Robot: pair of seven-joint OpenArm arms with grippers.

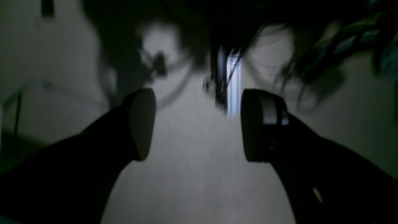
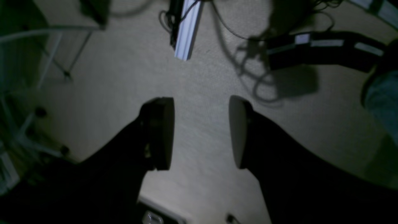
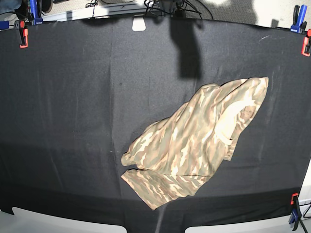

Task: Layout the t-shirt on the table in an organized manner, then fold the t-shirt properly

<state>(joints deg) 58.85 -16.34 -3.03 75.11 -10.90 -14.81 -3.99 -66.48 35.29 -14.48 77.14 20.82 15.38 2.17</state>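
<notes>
T-shirt [image 3: 194,145] lies crumpled on tabletop [image 3: 73,97], right of center, closer to the near edge. Long axis diagonal, near-center to far-right. Soft, light fabric, will drape and bunch; judge best pinch pts are hem corners or shoulders. Left gripper [image 1: 199,124] and right gripper [image 2: 202,133]: jaws apart, empty, both over floor, off the tabletop.

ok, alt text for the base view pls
A crumpled camouflage t-shirt lies right of centre on the table, which is covered in black cloth, bunched diagonally with paler inside fabric showing. Red and blue clamps hold the cloth at the corners. No arm is in view.
</notes>
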